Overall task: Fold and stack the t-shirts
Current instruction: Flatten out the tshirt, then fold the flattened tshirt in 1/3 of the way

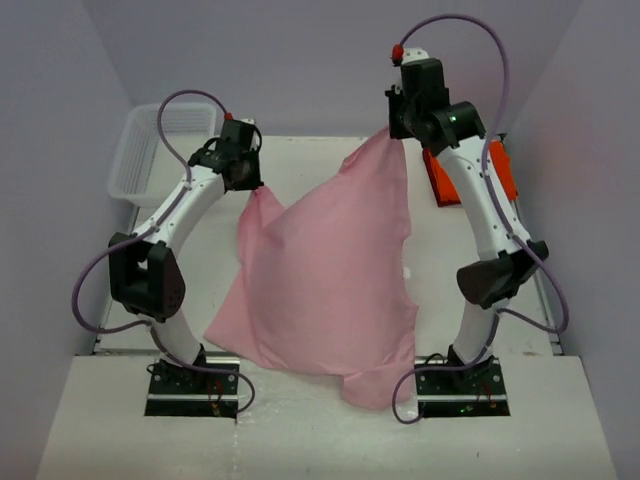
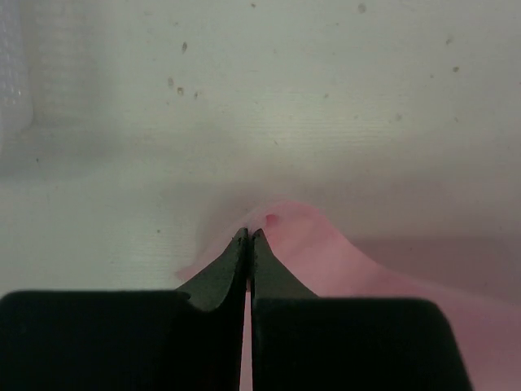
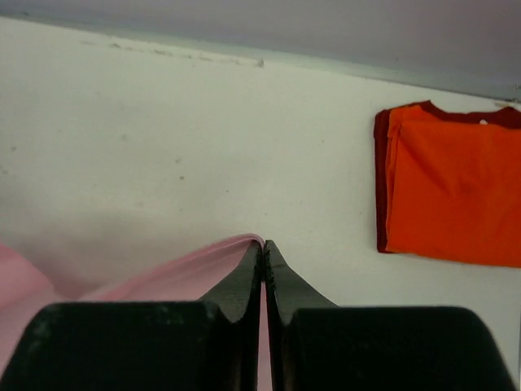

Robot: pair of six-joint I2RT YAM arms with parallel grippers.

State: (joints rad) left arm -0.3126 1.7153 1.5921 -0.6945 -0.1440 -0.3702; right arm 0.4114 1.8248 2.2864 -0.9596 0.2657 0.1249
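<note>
The light pink t-shirt (image 1: 325, 280) hangs between both arms over the table's middle, its lower edge draped past the front edge. My left gripper (image 1: 255, 188) is shut on one top corner of it; the cloth shows in the left wrist view (image 2: 326, 261) around the closed jaws (image 2: 248, 235). My right gripper (image 1: 395, 135) is raised higher and shut on the other top corner, pink cloth (image 3: 179, 273) pinched at the tips (image 3: 263, 243). The orange-red t-shirt (image 1: 470, 175) lies folded at the back right, partly hidden by the right arm, and shows in the right wrist view (image 3: 452, 191).
A white mesh basket (image 1: 150, 150) stands at the back left corner, its edge in the left wrist view (image 2: 12, 73). The table's back edge meets the wall (image 3: 244, 61). Purple cables loop from both arms.
</note>
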